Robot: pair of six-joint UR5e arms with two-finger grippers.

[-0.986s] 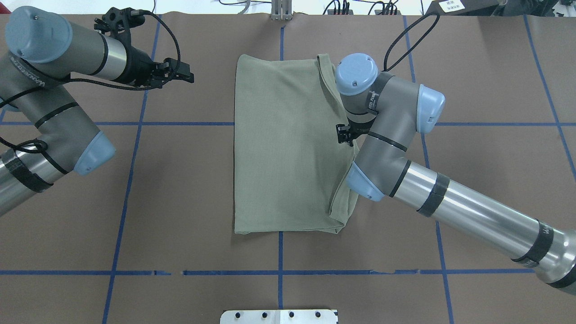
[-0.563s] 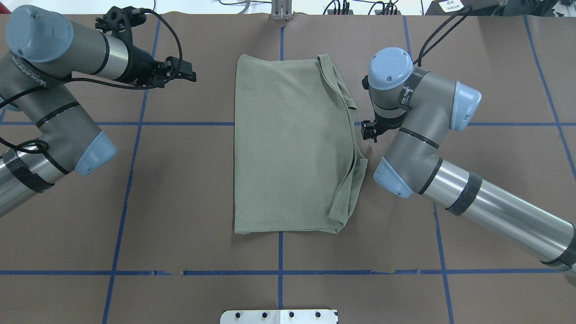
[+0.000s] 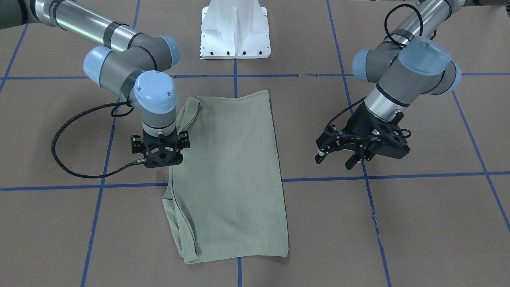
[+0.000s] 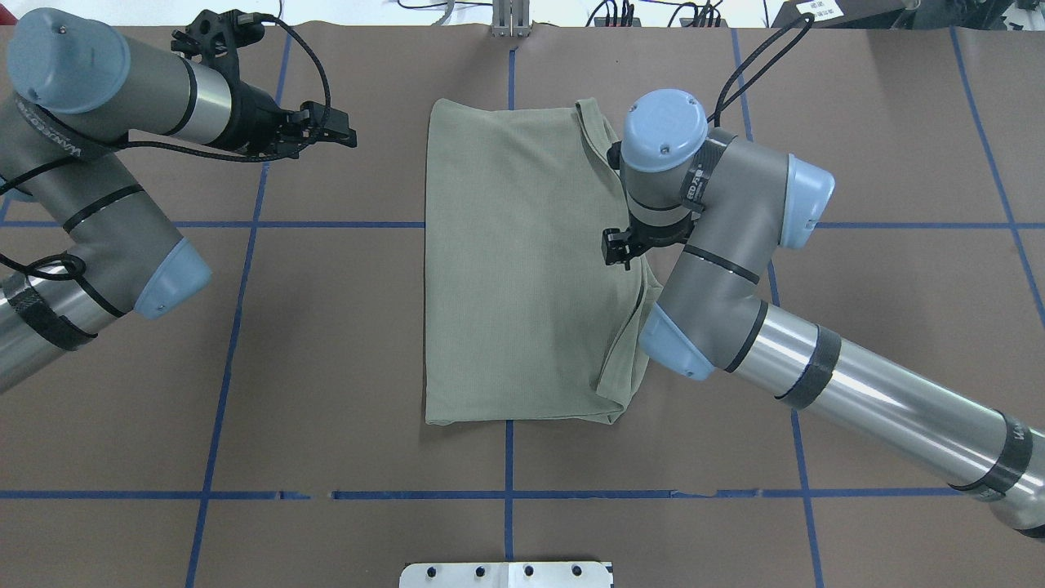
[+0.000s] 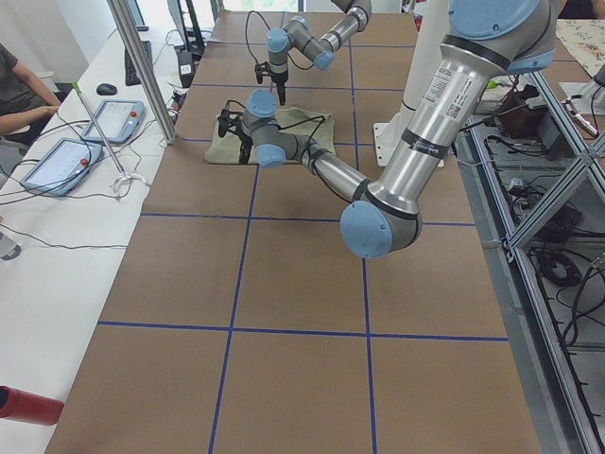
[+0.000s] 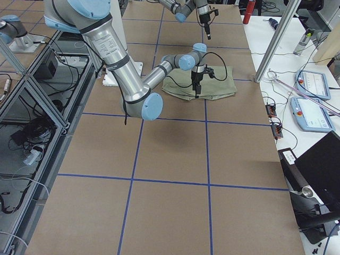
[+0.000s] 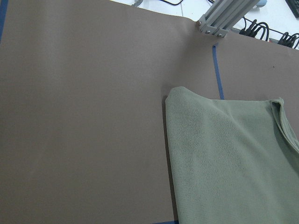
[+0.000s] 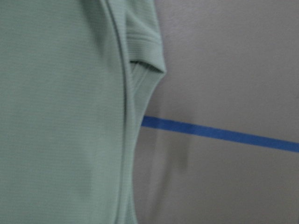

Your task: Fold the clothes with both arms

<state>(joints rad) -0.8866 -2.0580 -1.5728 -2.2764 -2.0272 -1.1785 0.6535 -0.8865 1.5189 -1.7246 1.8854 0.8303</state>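
Observation:
The pale sage-green shirt (image 4: 522, 269) lies folded into a tall rectangle in the middle of the table, its layered edge on the right. It also shows in the front view (image 3: 235, 171). My right gripper (image 4: 618, 245) points straight down over that right edge (image 3: 159, 159); it is open. The right wrist view shows the shirt's edge (image 8: 70, 116) close below. My left gripper (image 4: 347, 135) hangs open and empty left of the shirt's far corner (image 3: 336, 158). The left wrist view shows that corner (image 7: 224, 154).
Blue tape lines (image 4: 506, 494) grid the brown table. The white pedestal base (image 3: 235, 32) stands at the robot's edge. An aluminium post (image 4: 510, 20) rises at the far edge. Tablets (image 5: 104, 118) lie on a side table beyond it.
My right arm swung out to the right, off the shirt, then came back over the shirt's right edge. The left arm and the shirt have hardly moved.

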